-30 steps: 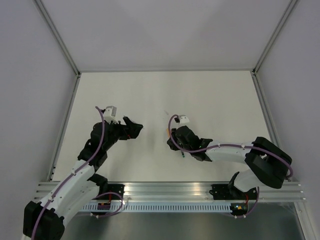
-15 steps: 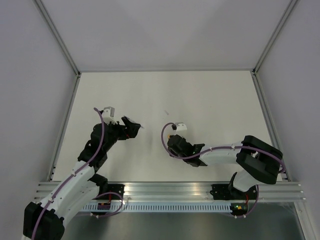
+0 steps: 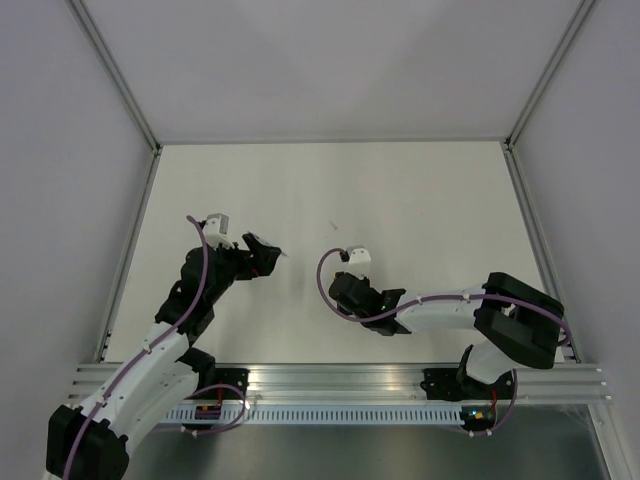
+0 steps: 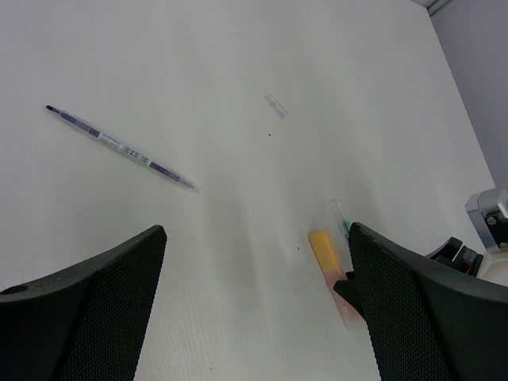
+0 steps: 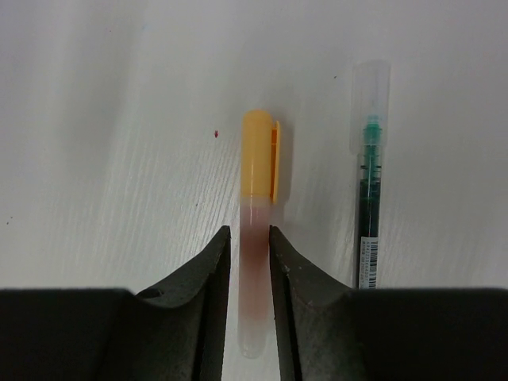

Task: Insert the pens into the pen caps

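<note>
Shifted leftward, right pincer (image 5: 249, 238) around orange pen (image 5: 255, 274)

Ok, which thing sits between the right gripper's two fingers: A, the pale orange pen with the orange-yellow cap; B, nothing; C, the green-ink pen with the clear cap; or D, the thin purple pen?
A: the right wrist view shows the pale orange pen between the fingers of the right gripper, the green-ink pen lying apart.
</note>
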Available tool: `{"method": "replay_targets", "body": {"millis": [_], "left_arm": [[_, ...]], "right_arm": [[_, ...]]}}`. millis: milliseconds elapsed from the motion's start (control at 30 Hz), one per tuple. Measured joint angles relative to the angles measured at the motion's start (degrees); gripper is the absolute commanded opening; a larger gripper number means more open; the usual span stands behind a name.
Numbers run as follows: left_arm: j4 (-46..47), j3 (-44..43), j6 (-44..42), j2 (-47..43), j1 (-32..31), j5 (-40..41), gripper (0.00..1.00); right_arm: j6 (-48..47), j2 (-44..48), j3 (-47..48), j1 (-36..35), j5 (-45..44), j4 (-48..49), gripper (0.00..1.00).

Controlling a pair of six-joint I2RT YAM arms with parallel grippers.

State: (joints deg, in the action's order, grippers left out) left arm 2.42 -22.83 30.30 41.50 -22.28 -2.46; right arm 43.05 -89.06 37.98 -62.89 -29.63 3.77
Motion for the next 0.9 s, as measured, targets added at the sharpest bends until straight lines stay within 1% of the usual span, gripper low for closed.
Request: {"method": "replay_targets", "body": {"millis": [233,367,600,700,733,800,900], "left_arm": [[0.0,0.0,0.0,-0.5,0.0,0.0,1.0],[0.0,0.0,0.0,-0.7,0.0,-0.2,1.0],[0.0,0.0,0.0,0.5,0.0,-0.5,1.0],[0.1,0.0,-0.1,1.0,0.0,-0.8,1.0],[0.3,0.0,-0.1,1.2,0.0,-0.9,0.99],[1.1,0.0,-0.3,2.1,0.0,-1.1,0.95],[1.1,-0.2,-0.7,5.4,0.0,-0.5,0.92]], "right_arm": [[0.0,-1.2,0.2,0.0,-0.5,-0.3,0.32],[-0.4,-1.7,1.5,0.0,-0.9,-2.1,0.32],[-1.2,1.0,1.7,0.0,-1.2,-2.7,0.33],[-2.2,1.9,2.7,0.0,-2.0,-4.7,0.34],[-2.6,2.2,3.2,0.0,-2.4,-5.8,0.34],[-3.9,3.4,5.0,0.0,-3.6,-8.5,0.34],[-6.4,6.4,8.0,0.0,-5.2,-11.7,0.34]]}}
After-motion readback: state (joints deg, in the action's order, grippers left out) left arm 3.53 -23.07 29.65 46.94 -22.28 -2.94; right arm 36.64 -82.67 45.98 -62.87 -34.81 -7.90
